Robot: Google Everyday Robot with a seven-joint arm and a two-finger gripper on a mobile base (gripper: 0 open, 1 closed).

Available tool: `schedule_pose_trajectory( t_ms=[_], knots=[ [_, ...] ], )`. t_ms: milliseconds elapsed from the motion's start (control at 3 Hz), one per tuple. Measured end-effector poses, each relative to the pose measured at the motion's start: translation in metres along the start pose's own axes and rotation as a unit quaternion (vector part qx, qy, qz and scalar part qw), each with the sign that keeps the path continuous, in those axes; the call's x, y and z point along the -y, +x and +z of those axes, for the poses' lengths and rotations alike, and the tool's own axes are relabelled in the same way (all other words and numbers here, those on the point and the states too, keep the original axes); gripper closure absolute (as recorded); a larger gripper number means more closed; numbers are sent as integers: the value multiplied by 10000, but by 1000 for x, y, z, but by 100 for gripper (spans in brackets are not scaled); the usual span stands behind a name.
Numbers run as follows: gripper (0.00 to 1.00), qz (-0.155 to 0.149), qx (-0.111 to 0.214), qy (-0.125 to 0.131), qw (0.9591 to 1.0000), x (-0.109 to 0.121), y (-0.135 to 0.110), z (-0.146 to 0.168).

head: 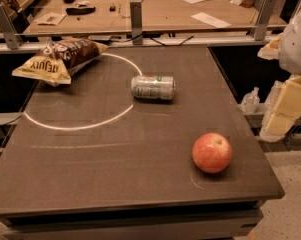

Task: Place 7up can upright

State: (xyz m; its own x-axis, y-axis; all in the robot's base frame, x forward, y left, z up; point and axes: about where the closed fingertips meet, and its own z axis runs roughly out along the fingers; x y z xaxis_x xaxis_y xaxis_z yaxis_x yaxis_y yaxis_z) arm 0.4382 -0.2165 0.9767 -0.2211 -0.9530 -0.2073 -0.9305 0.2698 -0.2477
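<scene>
The 7up can is silvery with pale green markings. It lies on its side near the middle of the dark table, on the right rim of a white chalk circle. My gripper shows as pale white and yellowish blocks at the right edge of the view. It is beside and off the table, well to the right of the can and holding nothing that I can see.
A brown and yellow chip bag lies at the table's far left. A red apple sits at the front right. A small clear bottle stands off the right edge. Behind a rail is a wooden desk with papers.
</scene>
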Motion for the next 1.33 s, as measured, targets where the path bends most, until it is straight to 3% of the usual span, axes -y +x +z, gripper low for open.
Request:
schedule_pose_trajectory(
  t_ms=[667,1000,1333],
  knots=[
    [0,-178,46,8,9998,4,-9,-8],
    [0,-347,139,46,9993,16,-26,-14],
    [0,-498,80,-35,9987,25,-49,1]
  ],
)
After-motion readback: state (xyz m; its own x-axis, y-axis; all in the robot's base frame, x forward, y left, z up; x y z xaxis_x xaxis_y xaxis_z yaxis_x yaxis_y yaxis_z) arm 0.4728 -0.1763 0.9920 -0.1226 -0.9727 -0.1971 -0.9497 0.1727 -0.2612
